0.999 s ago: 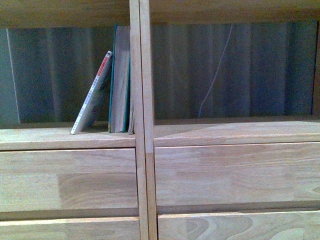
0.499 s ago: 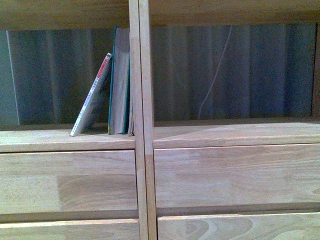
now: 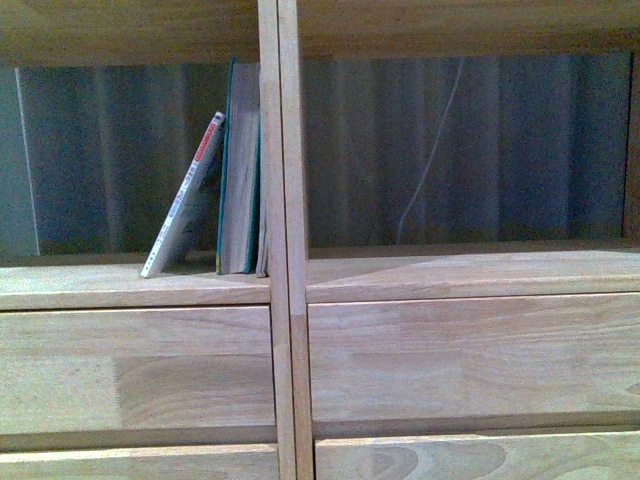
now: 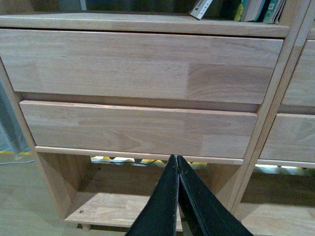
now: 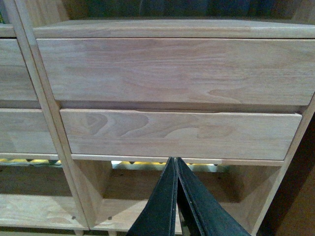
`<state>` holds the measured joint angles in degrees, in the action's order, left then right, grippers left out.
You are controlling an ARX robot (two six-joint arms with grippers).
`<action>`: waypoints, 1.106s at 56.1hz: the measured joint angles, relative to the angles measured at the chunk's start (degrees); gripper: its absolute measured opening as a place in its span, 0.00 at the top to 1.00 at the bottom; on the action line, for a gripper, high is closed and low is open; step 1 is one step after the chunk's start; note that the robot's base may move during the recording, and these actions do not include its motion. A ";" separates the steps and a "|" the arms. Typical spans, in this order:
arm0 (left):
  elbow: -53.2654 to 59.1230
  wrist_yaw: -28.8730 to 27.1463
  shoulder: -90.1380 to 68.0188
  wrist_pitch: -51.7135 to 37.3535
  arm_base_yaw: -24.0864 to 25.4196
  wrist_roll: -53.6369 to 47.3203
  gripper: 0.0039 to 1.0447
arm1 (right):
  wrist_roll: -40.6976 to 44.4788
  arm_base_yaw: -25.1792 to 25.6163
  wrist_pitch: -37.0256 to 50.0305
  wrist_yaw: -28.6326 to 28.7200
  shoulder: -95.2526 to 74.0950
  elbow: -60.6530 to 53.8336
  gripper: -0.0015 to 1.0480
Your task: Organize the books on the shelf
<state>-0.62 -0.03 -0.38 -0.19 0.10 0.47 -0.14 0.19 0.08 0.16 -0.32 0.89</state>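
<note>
Our left claw point(image 4: 176, 162) and right claw point(image 5: 174, 163) are both pinched closed, holding nothing, before the light natural-wood shelf's point(image 3: 285, 300) drawer fronts. The thick teal-covered book point(image 3: 240, 170) stands against the shelf's vertical post; the thin white paperback point(image 3: 185, 200) leans on it.

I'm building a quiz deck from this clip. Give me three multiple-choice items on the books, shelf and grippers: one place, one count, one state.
1. Where do the books stand?
A. left compartment, by the centre post
B. right compartment
C. on the floor

2. How many drawer fronts show below the books in the left wrist view?
A. none
B. two
C. five

3. How does the white book stand?
A. flat
B. leaning on the teal book
C. held by a gripper

Answers:
1 A: the teal book stands against the post.
2 B: two drawer fronts stacked.
3 B: the white book tilts; left gripper and right gripper are shut, empty.
</note>
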 joint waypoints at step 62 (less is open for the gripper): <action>0.00 0.00 0.02 0.02 0.00 0.00 0.41 | 0.02 0.00 0.00 0.00 0.00 0.00 0.44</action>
<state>-0.62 -0.03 -0.36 -0.16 0.10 0.47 -0.12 0.19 0.08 0.16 -0.32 0.89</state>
